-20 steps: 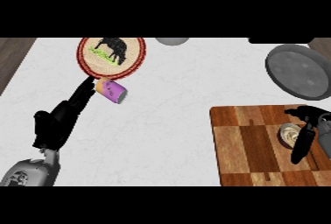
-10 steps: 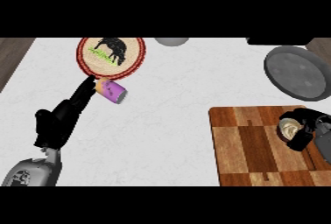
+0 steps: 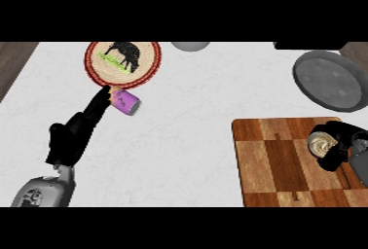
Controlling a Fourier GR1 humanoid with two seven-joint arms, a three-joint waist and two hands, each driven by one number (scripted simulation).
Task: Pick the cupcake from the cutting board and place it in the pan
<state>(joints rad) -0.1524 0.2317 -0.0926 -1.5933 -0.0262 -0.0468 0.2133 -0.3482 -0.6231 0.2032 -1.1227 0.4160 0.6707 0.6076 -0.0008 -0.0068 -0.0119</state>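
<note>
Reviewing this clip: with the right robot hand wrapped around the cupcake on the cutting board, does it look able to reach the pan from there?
Probably yes. The right robot hand curls round the cupcake on the cutting board, and the pan lies just beyond the board's far edge with only bare counter between them.

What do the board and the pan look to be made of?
The board looks like wood: brown blocks in lighter and darker tones with grain streaks, a slight sheen. The pan looks like dull grey metal, speckled and matte, possibly cast iron or a coated surface.
</note>
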